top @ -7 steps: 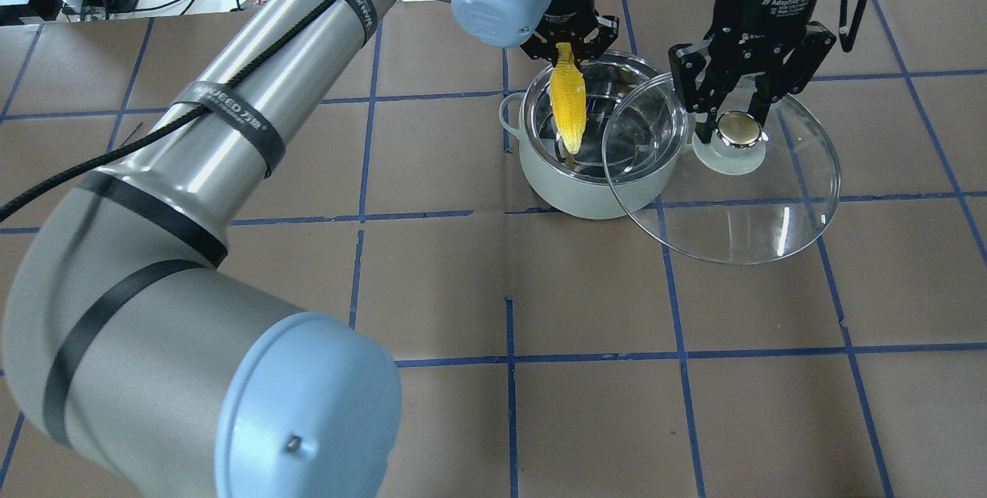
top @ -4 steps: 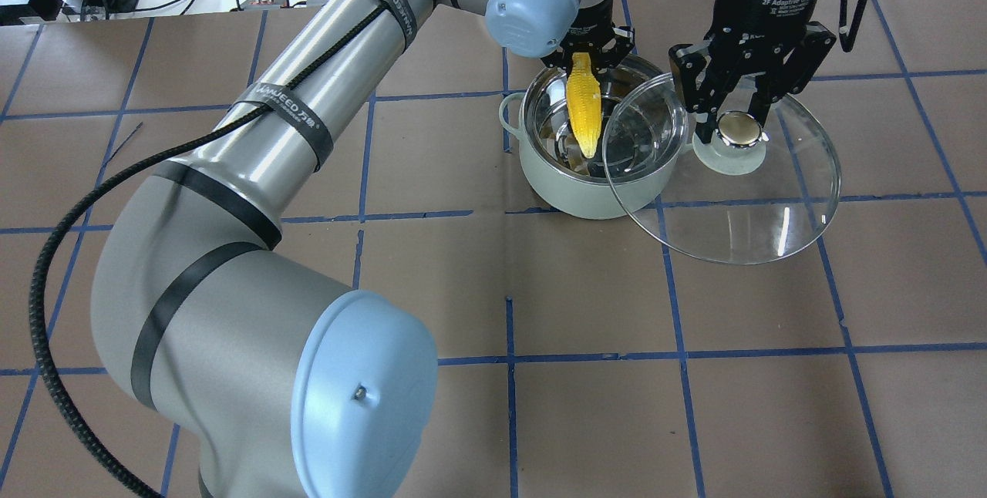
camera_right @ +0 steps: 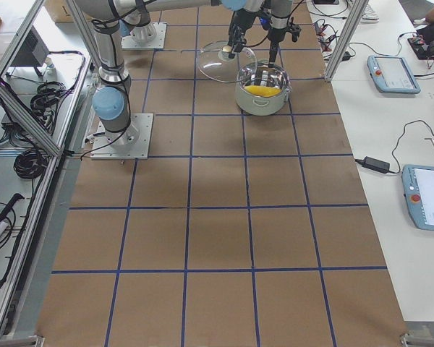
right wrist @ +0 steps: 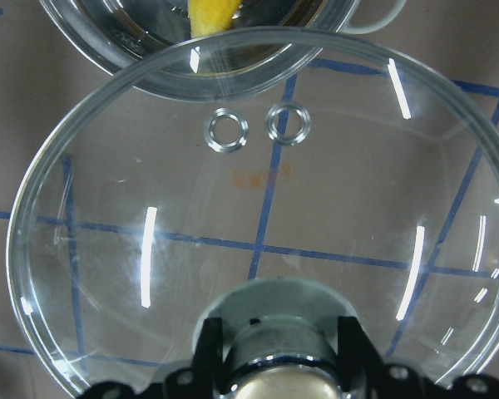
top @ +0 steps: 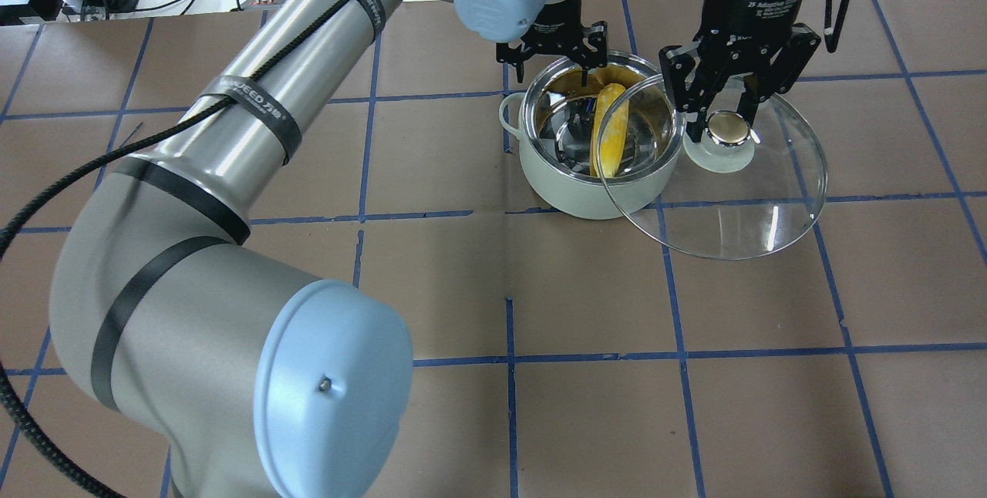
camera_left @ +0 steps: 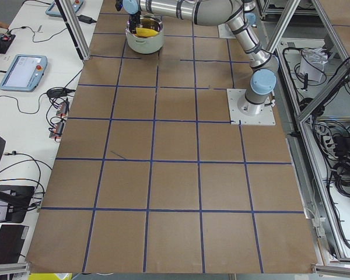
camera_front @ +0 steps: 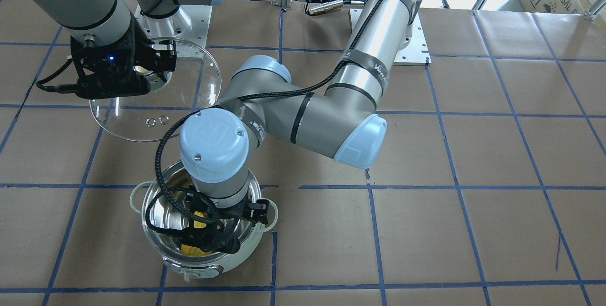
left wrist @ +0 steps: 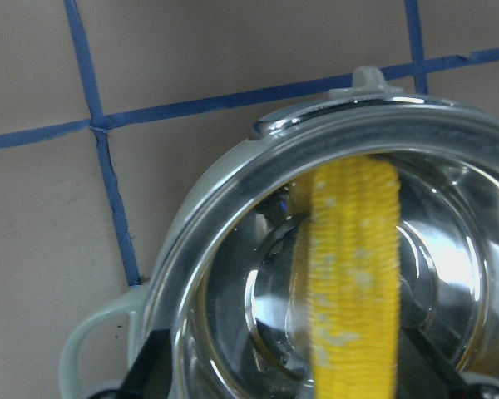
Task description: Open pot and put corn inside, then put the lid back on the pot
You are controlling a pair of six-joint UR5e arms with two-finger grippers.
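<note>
While our left hand hung spread above the corn in the pot, our right hand clamped the lid by its knob.

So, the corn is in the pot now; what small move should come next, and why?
Probably lift the left pincer straight up and away from the pot. The corn lies inside, free of the pincer, whose jaws stand open over the far rim, in the way of the lid. The right pincer holds it by its knob beside the pot.
</note>
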